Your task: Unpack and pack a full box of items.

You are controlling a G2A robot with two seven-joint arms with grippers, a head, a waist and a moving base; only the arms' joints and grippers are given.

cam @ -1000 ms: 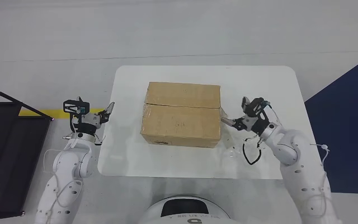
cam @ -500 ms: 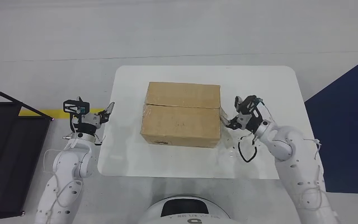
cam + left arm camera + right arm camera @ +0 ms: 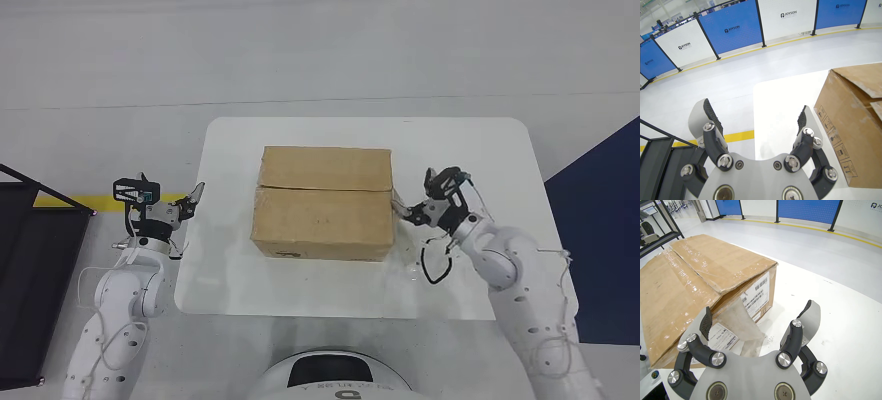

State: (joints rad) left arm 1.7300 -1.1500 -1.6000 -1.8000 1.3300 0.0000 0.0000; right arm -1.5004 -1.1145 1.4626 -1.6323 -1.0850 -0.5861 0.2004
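A closed brown cardboard box stands in the middle of the white table. Its top flaps meet along a seam, and clear tape shines on them in the right wrist view of the box. My right gripper is open right at the box's right end, one finger close against the near flap's edge by the white labels. A loose strip of tape hangs from that end. My left gripper stays open at the table's left edge, apart from the box.
A black metal rack stands on the floor to the left of the table. A yellow floor line runs beside it. Bare table surface lies in front of the box and to its right.
My right gripper has moved left and slightly farther from me, up to the box's right end. The box has shifted very slightly left. The left arm has stayed still.
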